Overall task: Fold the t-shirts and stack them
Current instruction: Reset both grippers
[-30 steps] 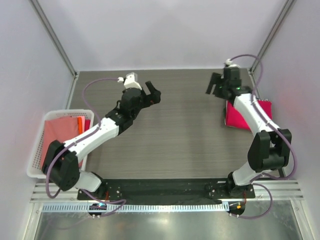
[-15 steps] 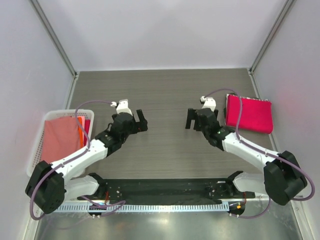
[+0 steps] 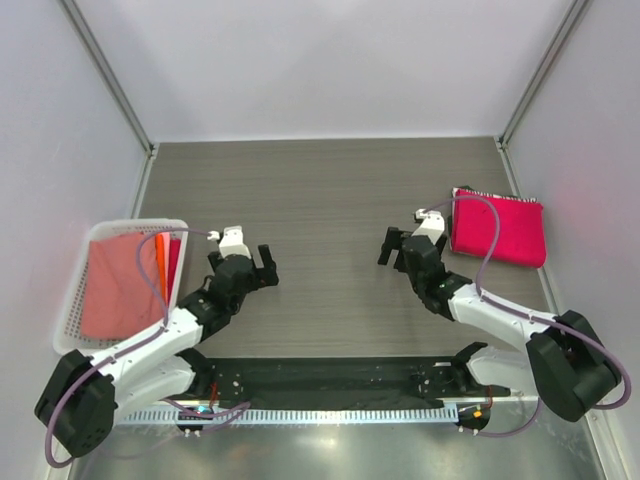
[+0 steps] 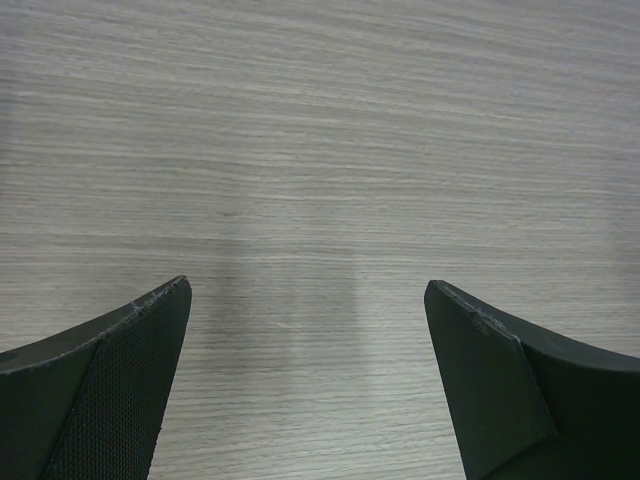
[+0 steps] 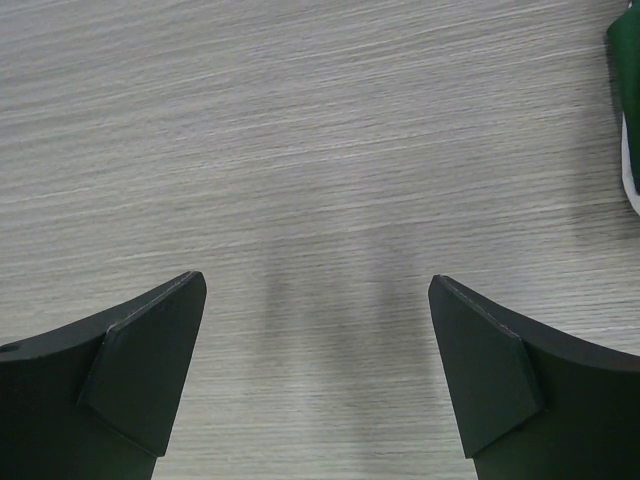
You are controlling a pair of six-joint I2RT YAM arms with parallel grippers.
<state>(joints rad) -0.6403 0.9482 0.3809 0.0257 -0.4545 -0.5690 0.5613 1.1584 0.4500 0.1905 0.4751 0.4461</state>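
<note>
A crimson-pink t-shirt [image 3: 500, 228] lies folded at the right side of the table, with a thin striped edge showing under its far side. The cream printed t-shirt is not in view. My left gripper [image 3: 245, 265] is open and empty, low over bare table at the near left; the left wrist view [image 4: 305, 290] shows only wood grain between its fingers. My right gripper [image 3: 400, 245] is open and empty, a little left of the pink shirt and apart from it; the right wrist view [image 5: 318, 280] shows bare table between the fingers.
A white lattice basket [image 3: 70, 300] stands at the left edge, holding a salmon-red cloth [image 3: 115, 285] and an orange item [image 3: 162, 260]. A dark green and white edge [image 5: 630, 100] shows at the right border of the right wrist view. Walls enclose the table.
Both arms have drawn back from the far part of the table toward the near edge. The right gripper has moved away from the pink shirt, to its left. Both grippers stay open.
</note>
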